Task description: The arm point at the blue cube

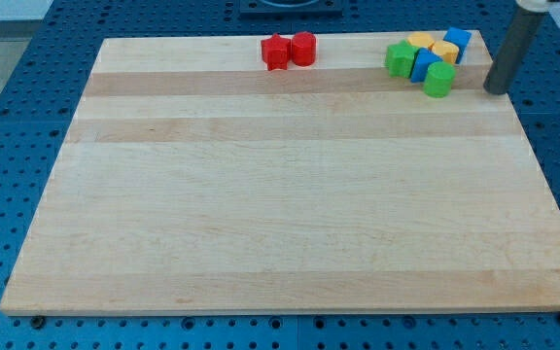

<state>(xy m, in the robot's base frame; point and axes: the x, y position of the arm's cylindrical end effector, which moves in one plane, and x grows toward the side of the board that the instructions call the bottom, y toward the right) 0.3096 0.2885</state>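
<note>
Blue cube (458, 41) is our landmark and our target, sitting at the top-right corner of the wooden board (261, 214), at the far edge of the crowded cluster. Sweeping from the view's left: well to the left of the blue cube we have a red pair, touching one another, a red star-like block (275, 52) and a red cylinder (302, 48), both up by the board's top edge. Moving on, closer to the blue cube now, a green block (399, 58) of uneven shape leads the cluster, with a yellow block (421, 41) behind it. Next a second blue block (423, 64), slanted, just left of and below the blue cube, then a yellow cylinder (444, 52) pressed right up beside the cube, and a green cylinder (438, 80) a little below it. And to the right of the blue cube, near but clearly apart, our tip (496, 90) rests on the board's right edge, slightly lower in the view than the cube. We carry no gripper at all, only the bare rod, holding nothing. By our reckoning the approach is largely made; what is left is closing that last gap up and leftward without jostling the yellow cylinder.
</note>
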